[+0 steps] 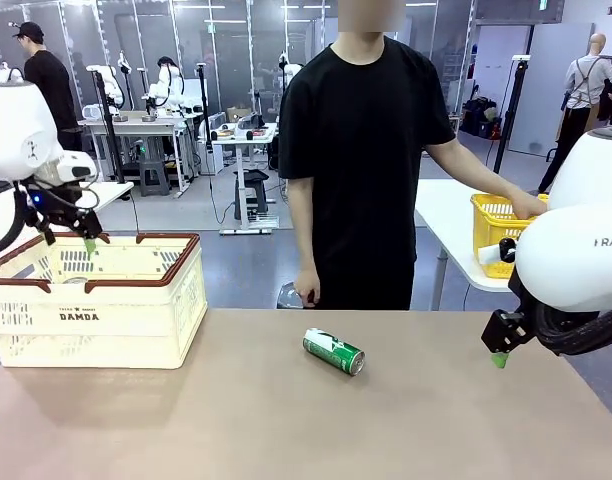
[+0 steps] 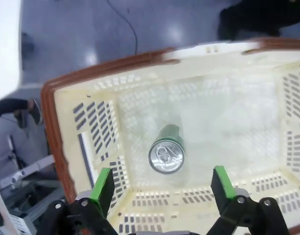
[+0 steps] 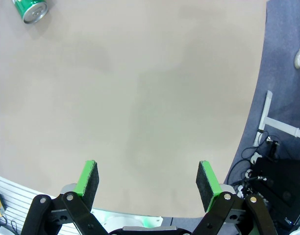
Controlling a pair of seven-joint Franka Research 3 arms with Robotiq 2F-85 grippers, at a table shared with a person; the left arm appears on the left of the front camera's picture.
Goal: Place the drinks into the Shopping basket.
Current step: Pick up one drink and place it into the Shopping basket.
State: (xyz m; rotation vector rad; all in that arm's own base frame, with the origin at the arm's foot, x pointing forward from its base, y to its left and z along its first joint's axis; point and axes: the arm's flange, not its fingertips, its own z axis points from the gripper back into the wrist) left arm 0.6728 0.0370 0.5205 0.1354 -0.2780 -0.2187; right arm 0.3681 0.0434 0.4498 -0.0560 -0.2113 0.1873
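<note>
First green can (image 2: 165,154) lies in the Shopping basket (image 1: 136,310), beneath our empty left gripper (image 2: 162,178), jaws apart. Second green can (image 1: 334,351) lies sideways on the table (image 1: 286,430). Next, we judge, the right gripper (image 3: 147,171), likewise spread, must reach it.

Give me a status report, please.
Left hand, right hand open, empty. One green can inside Shopping basket; second green can lying on table. Nothing blocking.

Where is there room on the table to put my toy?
The near strip of the table is bare. Also free: between the Shopping basket and the green can, and from that can to the right gripper. The basket fills the far left.
</note>
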